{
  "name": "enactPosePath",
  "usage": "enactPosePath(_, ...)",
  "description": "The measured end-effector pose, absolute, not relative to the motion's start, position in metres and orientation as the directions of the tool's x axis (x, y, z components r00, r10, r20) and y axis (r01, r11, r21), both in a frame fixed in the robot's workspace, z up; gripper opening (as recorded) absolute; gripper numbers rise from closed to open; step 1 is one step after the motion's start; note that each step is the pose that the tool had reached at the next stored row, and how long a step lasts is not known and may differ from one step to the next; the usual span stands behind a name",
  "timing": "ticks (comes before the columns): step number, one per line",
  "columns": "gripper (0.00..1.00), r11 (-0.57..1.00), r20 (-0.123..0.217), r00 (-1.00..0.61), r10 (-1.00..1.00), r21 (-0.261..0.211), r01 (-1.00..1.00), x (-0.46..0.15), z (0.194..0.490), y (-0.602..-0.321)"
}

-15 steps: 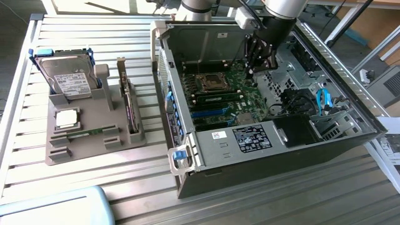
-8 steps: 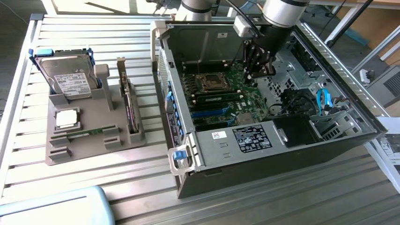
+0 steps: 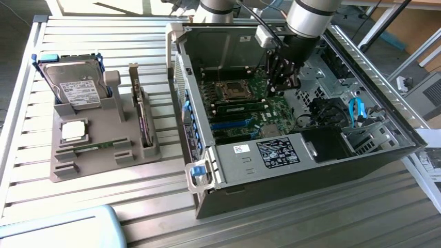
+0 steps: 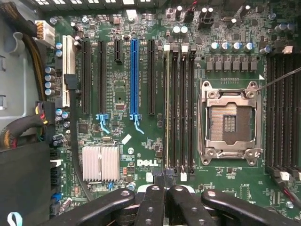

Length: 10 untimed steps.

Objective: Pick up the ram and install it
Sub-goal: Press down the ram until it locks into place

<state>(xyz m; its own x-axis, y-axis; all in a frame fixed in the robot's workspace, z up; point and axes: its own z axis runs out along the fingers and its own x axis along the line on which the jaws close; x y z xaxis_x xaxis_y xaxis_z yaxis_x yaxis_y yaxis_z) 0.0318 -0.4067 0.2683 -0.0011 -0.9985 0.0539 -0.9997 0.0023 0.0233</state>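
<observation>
Ram (image 4: pixel 167 108) appears to stand on edge in a memory slot just beside the processor socket (image 4: pixel 229 123), in the slot of that bank farthest from the socket. From the wrist it shows as a thin pale line running the slot's length, while the neighbouring slots nearer the socket are dark and bare. The exterior view shows the same narrow green strip (image 3: pixel 241 107) lying along the board just beside the socket (image 3: pixel 231 90), inside the open computer case (image 3: pixel 310 165). The gripper (image 4: pixel 162 190) hangs over the motherboard (image 4: pixel 141 141) near one end of that slot bank, beyond the corner of the socket, with its fingers drawn together and nothing visible between them. Whether the tips touch the stick's top edge cannot be told. I judge the stick to be light and stiff but easily harmed: a thin board that would crack if bent, with small chips on its faces and contacts along the lower edge that should not be rubbed. The safe hold looks to be across the two flat faces near the middle of its length. Any downward pressure belongs on the top edge, square to the slot, so it does not tilt toward the socket.
</observation>
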Motion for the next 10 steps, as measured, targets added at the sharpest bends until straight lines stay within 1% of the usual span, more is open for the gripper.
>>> enactPosePath(10,0.11,0.002,0.054,-0.001,-0.999,0.023,-1.0,0.032,0.25,-0.406)
